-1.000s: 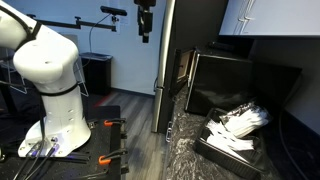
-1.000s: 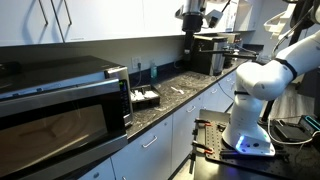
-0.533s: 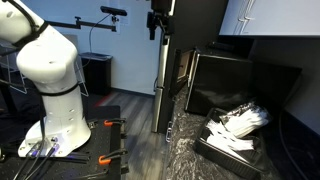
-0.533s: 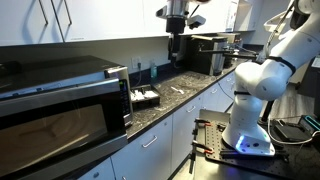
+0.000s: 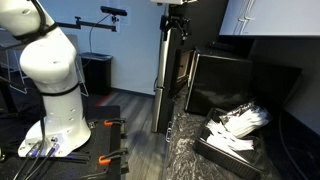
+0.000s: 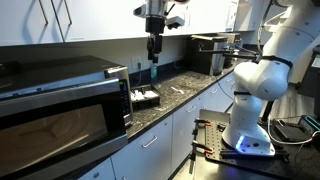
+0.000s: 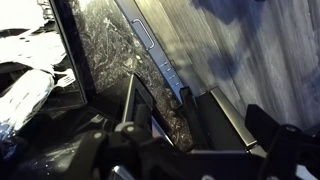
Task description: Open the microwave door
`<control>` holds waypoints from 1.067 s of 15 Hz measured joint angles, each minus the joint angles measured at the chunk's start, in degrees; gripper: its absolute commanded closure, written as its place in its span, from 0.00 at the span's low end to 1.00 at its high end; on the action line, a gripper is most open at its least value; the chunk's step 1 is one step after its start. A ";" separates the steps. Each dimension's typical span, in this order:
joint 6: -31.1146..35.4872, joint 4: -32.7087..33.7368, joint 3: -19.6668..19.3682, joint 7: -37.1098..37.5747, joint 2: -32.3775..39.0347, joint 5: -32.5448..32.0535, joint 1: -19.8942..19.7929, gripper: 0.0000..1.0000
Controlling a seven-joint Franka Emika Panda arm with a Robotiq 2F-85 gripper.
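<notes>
Black and glossy, the microwave [image 6: 50, 72] sits at the near end of the speckled stone counter [image 6: 185, 95], its front close to the counter's front edge. The microwave door [image 6: 55, 128] stands partly open, angled away from the body, and is untouched.

What has changed over the last second is the arm's position. In both exterior views the gripper [image 6: 154, 52] has travelled steadily sideways, high above the counter. It started over the far end by the coffee machine [image 6: 208, 55] and now hangs, fingers down, above the stretch just beyond the black tray of white items [image 6: 146, 97]. In an exterior view it now shows in front of the tall grey post [image 5: 160, 90], closer to the microwave's dark side than it was.

It is well apart from the door and well above it. The wrist view looks down on cabinet fronts and floor past the counter's front edge, with the gripper only a dark blur along the bottom. The fingers are spread apart, and nothing sits between them.

For the task, this reads as the approach: the arm has not begun to open the door further. The arm probably has to cross the tray, descend, and come round to the door's free edge near the front of the counter. The tray lies under that path, so a low pass could clip it.
</notes>
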 measured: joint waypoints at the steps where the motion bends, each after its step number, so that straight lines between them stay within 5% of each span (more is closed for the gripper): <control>1: -0.02 0.57 0.00 -0.11 0.70 0.02 0.09 0.00; 10: -0.05 1.00 0.26 -0.67 1.50 -0.74 0.09 0.00; 16: -1.02 7.88 1.31 -11.37 9.46 -2.94 0.86 0.00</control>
